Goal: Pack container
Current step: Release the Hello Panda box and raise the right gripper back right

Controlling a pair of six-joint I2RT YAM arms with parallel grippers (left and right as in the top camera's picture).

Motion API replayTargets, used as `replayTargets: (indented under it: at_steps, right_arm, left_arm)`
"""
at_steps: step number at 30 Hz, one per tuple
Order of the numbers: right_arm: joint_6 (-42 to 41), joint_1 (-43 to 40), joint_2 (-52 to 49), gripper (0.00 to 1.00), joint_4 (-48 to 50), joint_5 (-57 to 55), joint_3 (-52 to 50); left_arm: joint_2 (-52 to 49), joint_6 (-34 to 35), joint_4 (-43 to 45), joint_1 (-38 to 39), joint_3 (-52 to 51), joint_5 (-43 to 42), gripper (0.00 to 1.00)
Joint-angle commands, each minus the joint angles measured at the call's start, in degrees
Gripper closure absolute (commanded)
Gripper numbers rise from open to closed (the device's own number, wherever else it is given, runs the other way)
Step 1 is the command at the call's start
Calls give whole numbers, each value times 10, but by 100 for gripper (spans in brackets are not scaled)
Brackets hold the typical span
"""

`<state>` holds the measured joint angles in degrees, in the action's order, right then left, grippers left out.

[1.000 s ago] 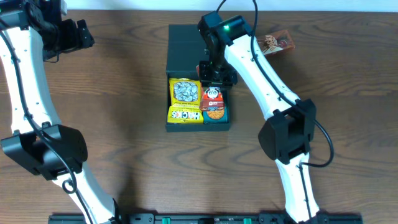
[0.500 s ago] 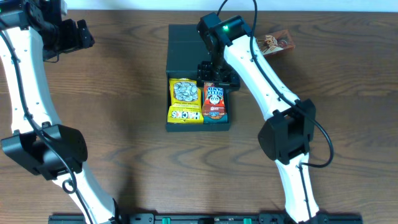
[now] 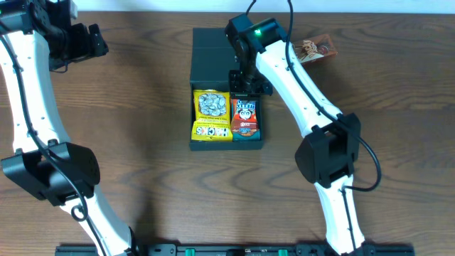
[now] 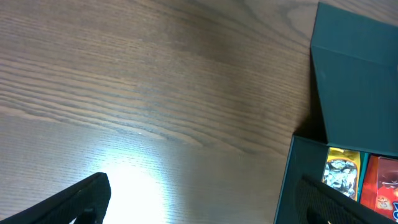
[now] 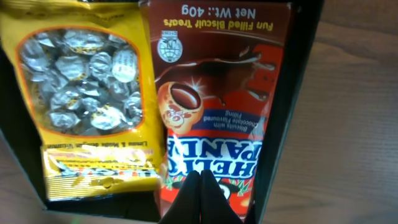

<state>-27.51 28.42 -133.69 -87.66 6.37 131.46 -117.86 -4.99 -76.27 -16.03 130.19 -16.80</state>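
The dark teal-grey container [image 3: 210, 50] lies open at the table's far middle, its flap lid folded back. Inside lie a yellow bag of silver-wrapped candies [image 3: 211, 104] on the left and a red Hello Panda pack [image 3: 244, 117] on the right. My right gripper [image 3: 247, 84] is shut, fingers pressed together over the red pack's far end [image 5: 217, 93]; the tips [image 5: 199, 177] overlap the pack, and I cannot tell if they touch it. The yellow bag [image 5: 81, 87] lies beside it. My left gripper [image 3: 92, 39] is open and empty [image 4: 202, 199], left of the container [image 4: 354, 81].
A brown snack packet [image 3: 315, 50] lies on the wooden table at the far right, behind my right arm. The container's dark side wall [image 5: 292, 124] stands between the red pack and the bare wood [image 5: 360, 124].
The red pack went from tilted up at my right gripper to lying flat in the container. The right gripper has drawn slightly back toward the lid. The left arm has not moved.
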Motion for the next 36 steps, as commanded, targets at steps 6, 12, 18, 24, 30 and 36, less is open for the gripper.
replayTargets:
  at_steps: [6,12,18,24,30,36]
  right_arm:
    - [34,4,-23,99,3,-10,-19]
    - [49,5,-24,99,31,-10,-56]
    - [49,3,-24,99,38,-10,-82]
    - [49,-4,-18,99,24,8,-42]
    - [63,-26,-2,99,-4,7,77]
    - [69,-94,6,76,72,-62,154]
  left_arm:
    - [0,-12,-9,-1,0,-9,5]
    - [0,-12,-11,-1,0,-9,5]
    - [0,-12,-14,-1,0,-9,5]
    - [0,-12,-14,-1,0,-8,5]
    - [0,-12,-15,-1,0,-8,5]
    - [0,-9,-15,-1,0,-9,5]
